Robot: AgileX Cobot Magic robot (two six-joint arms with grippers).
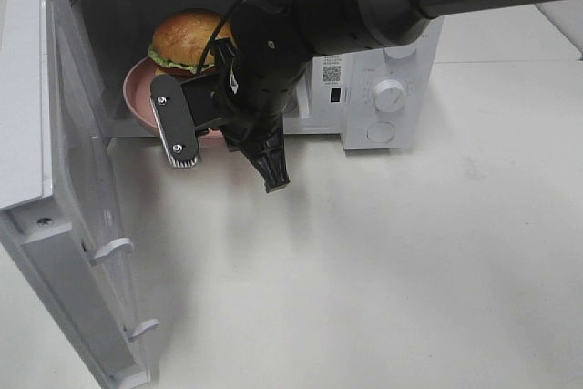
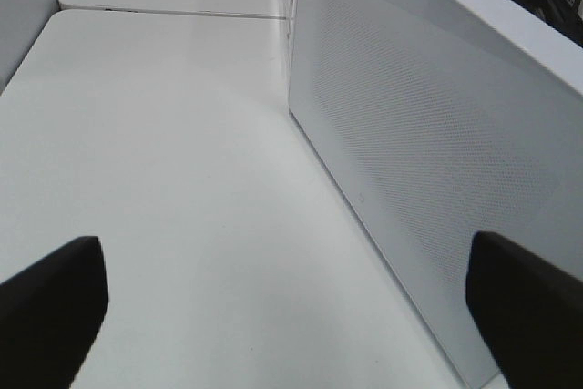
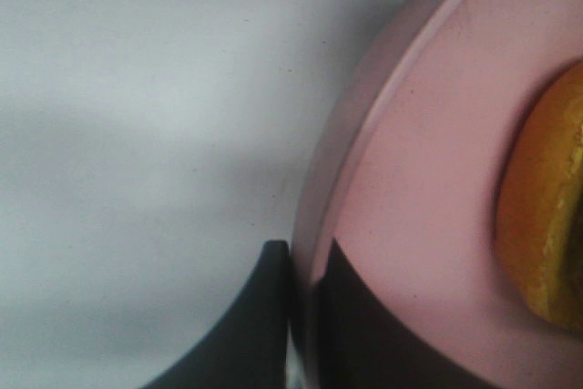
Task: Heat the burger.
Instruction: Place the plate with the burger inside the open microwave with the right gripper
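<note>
The burger (image 1: 187, 38) lies on a pink plate (image 1: 137, 88) inside the open white microwave (image 1: 383, 88), at the front of its cavity. My right arm reaches across from the right, and its wrist covers the plate's near rim. In the right wrist view my right gripper (image 3: 305, 257) is shut on the rim of the pink plate (image 3: 419, 189), one finger on each side, with the burger's bun (image 3: 547, 216) at the frame edge. My left gripper (image 2: 282, 252) is open and empty, low over the table beside the outer face of the microwave door (image 2: 428, 134).
The microwave door (image 1: 55, 179) stands swung wide open at the left, reaching to the table's front. The control panel with a dial (image 1: 390, 93) is at the microwave's right. White table (image 1: 410, 271) spreads in front and to the right.
</note>
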